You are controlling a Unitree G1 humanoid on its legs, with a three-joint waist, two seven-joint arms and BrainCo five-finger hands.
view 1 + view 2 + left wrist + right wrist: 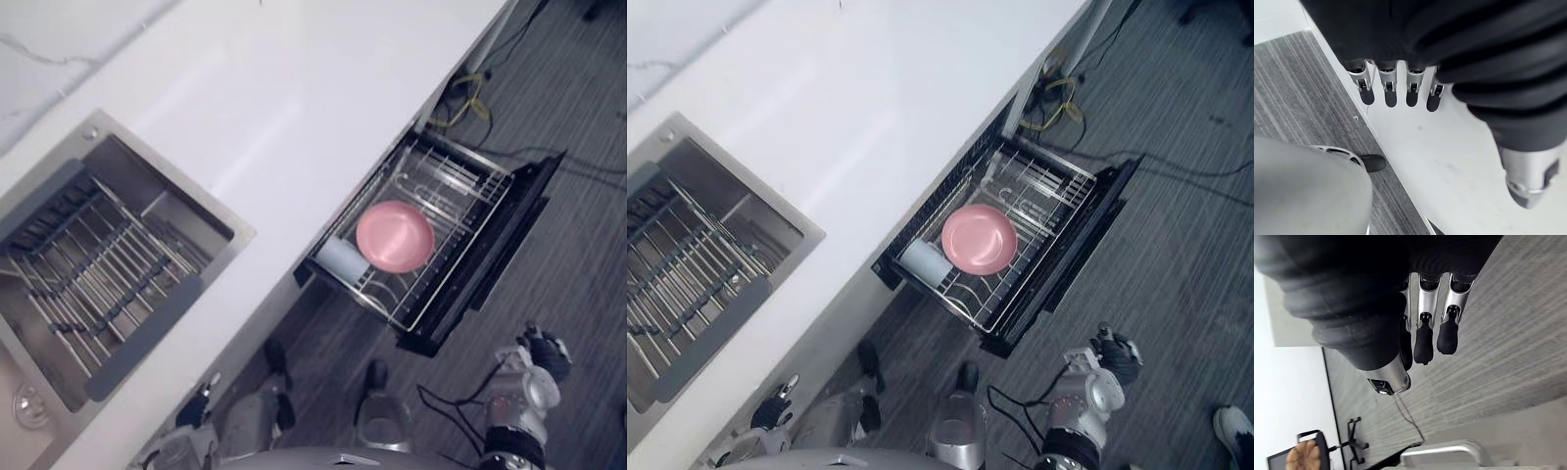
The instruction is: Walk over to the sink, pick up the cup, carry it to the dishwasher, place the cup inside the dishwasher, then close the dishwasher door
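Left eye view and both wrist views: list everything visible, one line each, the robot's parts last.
counter: one, white, upper left
sink: one, steel, set in the counter
draining rack: one, wire with dark frame, in the sink
dishwasher drawer: one, black, pulled open under the counter
plate: one, pink, in the drawer's rack
cup: one, white, beside the plate
cable: yellow, on the floor
chair: one, dark
left hand: fingers straight, empty
right hand: fingers partly curled, empty

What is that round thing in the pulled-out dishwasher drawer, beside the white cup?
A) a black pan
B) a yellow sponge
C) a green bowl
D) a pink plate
D: a round pink plate lies in the open dishwasher, right beside the white cup.
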